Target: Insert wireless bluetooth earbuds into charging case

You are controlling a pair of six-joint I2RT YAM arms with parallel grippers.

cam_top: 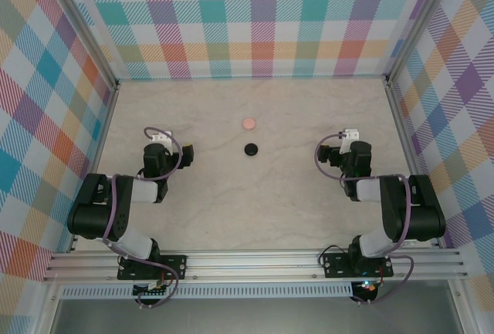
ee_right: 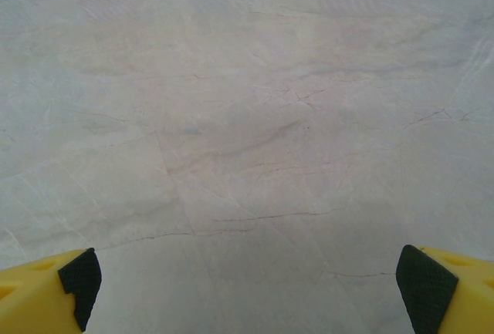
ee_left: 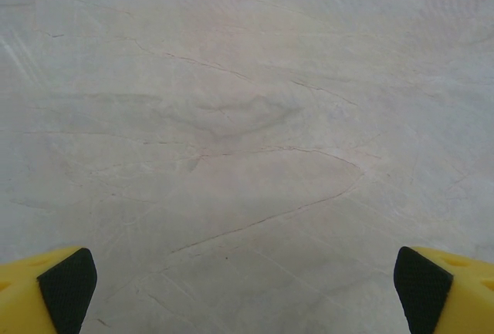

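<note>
Pale marble-look tabletop [cam_top: 255, 210], plaid walls. Mid-table I see a round pink charging case [cam_top: 249, 123] just behind a round black charging case [cam_top: 251, 149], not touching; lids possibly shut. Spread wide and empty: left gripper [ee_left: 245, 291], right gripper [ee_right: 251, 288].

A robot test cell in a lab: a marble-patterned surface [cam_top: 255, 210] boxed in by pastel plaid backdrop walls [cam_top: 255, 18]; bare aluminium frame posts [cam_top: 77, 24] at the corners; a black left arm [cam_top: 116, 210] and right arm [cam_top: 397, 210] bolted to a slotted aluminium rail [cam_top: 255, 262].
</note>
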